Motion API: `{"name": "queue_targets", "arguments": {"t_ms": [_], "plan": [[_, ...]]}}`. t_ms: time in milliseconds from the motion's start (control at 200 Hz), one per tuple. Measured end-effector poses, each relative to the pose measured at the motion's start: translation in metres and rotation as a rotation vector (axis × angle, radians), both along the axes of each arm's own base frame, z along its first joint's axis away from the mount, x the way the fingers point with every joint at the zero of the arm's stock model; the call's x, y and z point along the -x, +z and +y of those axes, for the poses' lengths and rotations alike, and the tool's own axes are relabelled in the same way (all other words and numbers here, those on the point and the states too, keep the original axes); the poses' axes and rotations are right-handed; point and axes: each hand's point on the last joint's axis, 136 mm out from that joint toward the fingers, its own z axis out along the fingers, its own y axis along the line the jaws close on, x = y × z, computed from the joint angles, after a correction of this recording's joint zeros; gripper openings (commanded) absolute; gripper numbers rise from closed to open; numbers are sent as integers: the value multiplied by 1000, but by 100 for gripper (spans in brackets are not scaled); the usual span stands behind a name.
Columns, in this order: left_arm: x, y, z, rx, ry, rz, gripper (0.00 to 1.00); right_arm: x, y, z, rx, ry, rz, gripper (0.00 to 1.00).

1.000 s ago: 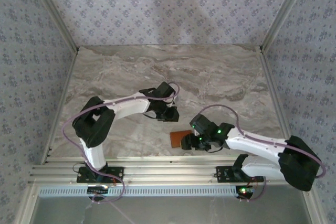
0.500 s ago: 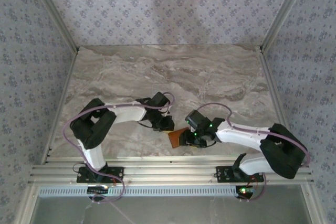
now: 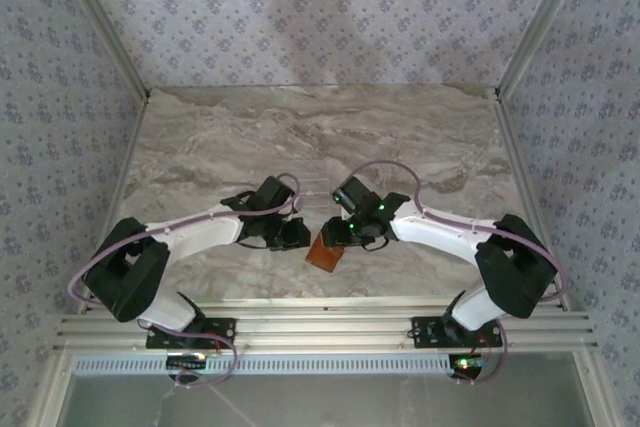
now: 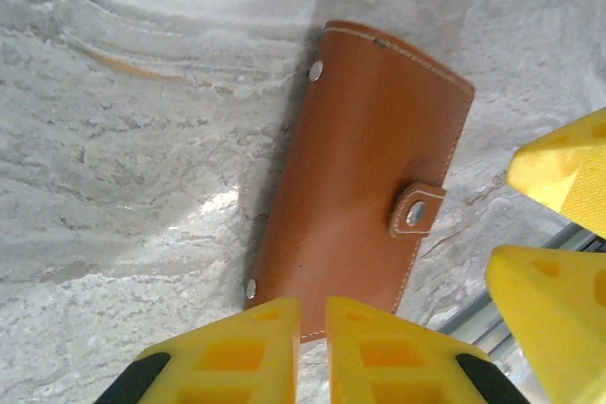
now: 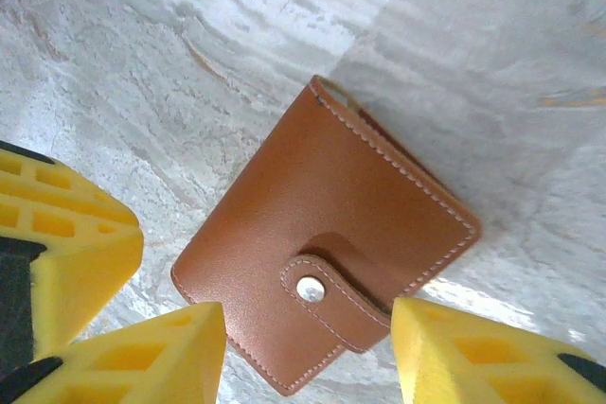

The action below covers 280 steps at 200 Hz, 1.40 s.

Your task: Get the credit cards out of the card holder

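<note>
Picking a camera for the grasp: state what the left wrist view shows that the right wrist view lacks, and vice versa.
Left wrist: two rivets along the wallet edge, the left gripper slightly open at its near end, a metal rail. Right wrist: the right gripper open, a finger either side of the tab end. Both: the closed wallet on marble, tab fastened.

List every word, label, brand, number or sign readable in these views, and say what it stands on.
None: no readable text anywhere.
The card holder carries only stitching and a plain metal snap; nothing is printed on it or on the marble table.
</note>
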Motion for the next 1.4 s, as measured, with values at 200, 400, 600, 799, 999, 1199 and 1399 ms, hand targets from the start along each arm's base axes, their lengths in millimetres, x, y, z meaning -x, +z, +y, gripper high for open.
{"name": "queue_targets", "arguments": {"t_ms": [200, 400, 600, 799, 999, 1199, 1399], "plan": [[-4, -3, -8, 9, 17, 36, 7, 6, 7, -7, 104, 120, -74, 44], [-9, -16, -22, 40, 32, 90, 5, 10, 7, -8, 183, 336, -187, 40], [-8, -26, -24, 40, 42, 132, 4, 7, 7, 2, 202, 580, -333, 37], [-8, -26, -25, 51, 43, 143, 3, 8, -2, 6, 215, 730, -397, 42], [-9, -27, -24, 55, 45, 147, 2, 8, -24, 9, 228, 806, -402, 44], [-10, -32, -21, 54, 53, 170, 2, 2, -32, 11, 246, 818, -422, 44], [-11, -35, -17, 54, 71, 180, 2, -2, -33, 14, 270, 821, -436, 46]]}}
